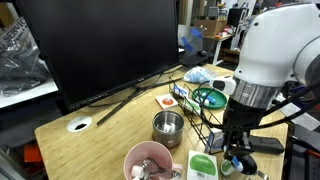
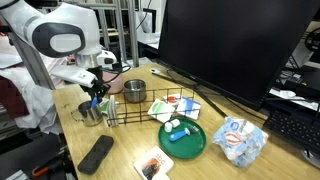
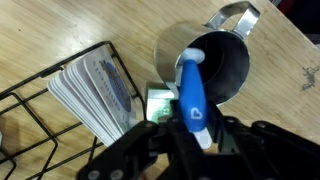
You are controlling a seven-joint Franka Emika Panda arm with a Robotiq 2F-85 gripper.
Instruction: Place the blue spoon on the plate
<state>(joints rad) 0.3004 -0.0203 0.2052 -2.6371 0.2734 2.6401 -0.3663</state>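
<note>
Jaws clamped on blue spoon [image 3: 192, 95] over steel cup [image 3: 236, 62]; spoon's lower end visible below them.

The pale wooden table [image 2: 125, 140] carries a black wire rack [image 2: 150, 105] near its middle. The plate [image 2: 192, 150] lies just beside the rack, and a steel cup [image 2: 133, 91] stands close behind it. A black case [image 2: 97, 153] and a printed card [image 2: 152, 165] lie farther off, toward the table's edge.
</note>
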